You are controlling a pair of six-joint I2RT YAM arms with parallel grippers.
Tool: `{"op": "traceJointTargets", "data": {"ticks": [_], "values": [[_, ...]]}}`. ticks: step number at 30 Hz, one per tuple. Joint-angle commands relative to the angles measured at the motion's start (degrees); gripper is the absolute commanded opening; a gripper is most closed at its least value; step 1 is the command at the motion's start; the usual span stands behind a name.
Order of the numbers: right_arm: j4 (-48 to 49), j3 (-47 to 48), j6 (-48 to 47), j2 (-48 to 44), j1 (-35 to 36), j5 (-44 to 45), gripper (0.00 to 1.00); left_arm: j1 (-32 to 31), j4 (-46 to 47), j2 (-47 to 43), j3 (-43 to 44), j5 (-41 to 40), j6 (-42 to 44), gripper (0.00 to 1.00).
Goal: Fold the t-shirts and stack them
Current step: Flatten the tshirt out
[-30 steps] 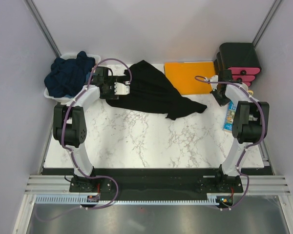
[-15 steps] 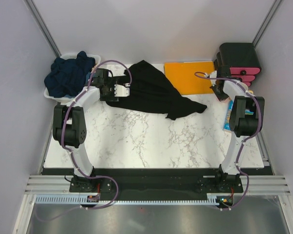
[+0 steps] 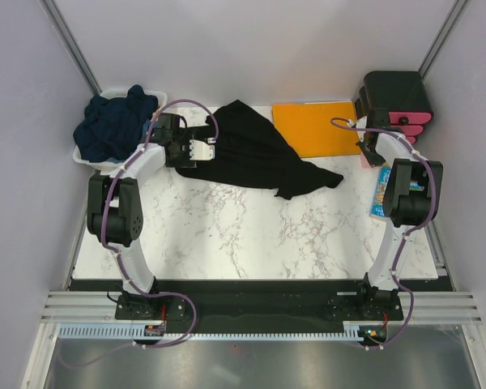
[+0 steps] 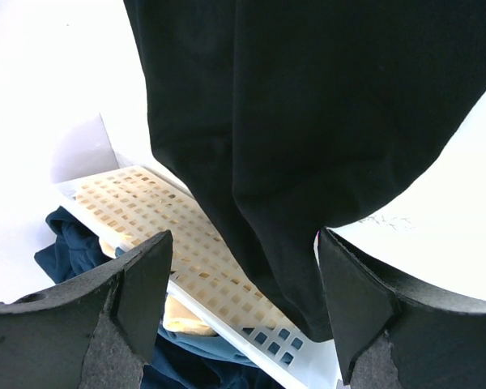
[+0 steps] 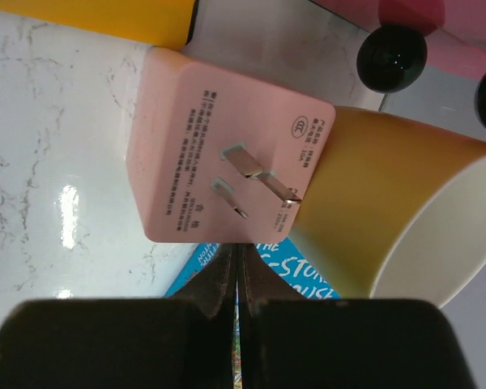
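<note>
One basket (image 3: 83,156) of navy t-shirts (image 3: 113,121) flanks left pincer (image 3: 198,148).

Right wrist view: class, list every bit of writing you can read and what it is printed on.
"-STOR", cut off, white letters on the blue book.
"CCC", in an oval, on the pink plug adapter.
Fine print on the adapter: too small to read.
</note>
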Motion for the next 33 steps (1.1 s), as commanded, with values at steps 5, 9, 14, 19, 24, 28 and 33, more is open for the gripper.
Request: {"op": "traceJointTargets", "data": {"ticks": [5,9,14,19,24,28,33], "values": [[-1.45,2.23,0.86,-2.93,-0.24,-3.91,0.0,-0.21,1.38,-3.9,0.31,-0.06,-1.3,0.8],[-6.36,0.83,-0.89,-7.5,0.63,-8.3,0.0,-0.21,1.03,-5.39,-1.79,0.99,-2.18,0.8],[-9.28,-4.44,-8.01,-16.01,3.44,-15.86,0.51,-0.39,0.68,-8.21,-6.28,4.24,-3.05,0.84],[-12.0,-8.14,-13.2,-20.95,8.62,-22.54,0.76,-0.56,0.33,-9.61,-11.2,6.97,-3.5,0.87],[-12.71,-9.28,-12.59,-21.75,17.31,-27.9,0.77,-0.56,0.33,-8.39,-12.52,7.41,-5.16,0.88],[-12.44,-8.93,-10.57,-19.73,22.16,-31.07,0.77,-0.47,0.33,-7.94,-12.79,7.23,-5.43,0.87],[-11.48,-9.37,-9.43,-16.92,27.26,-33.27,0.76,-0.21,0.5,-7.86,-12.88,7.5,-5.6,0.87]]}}
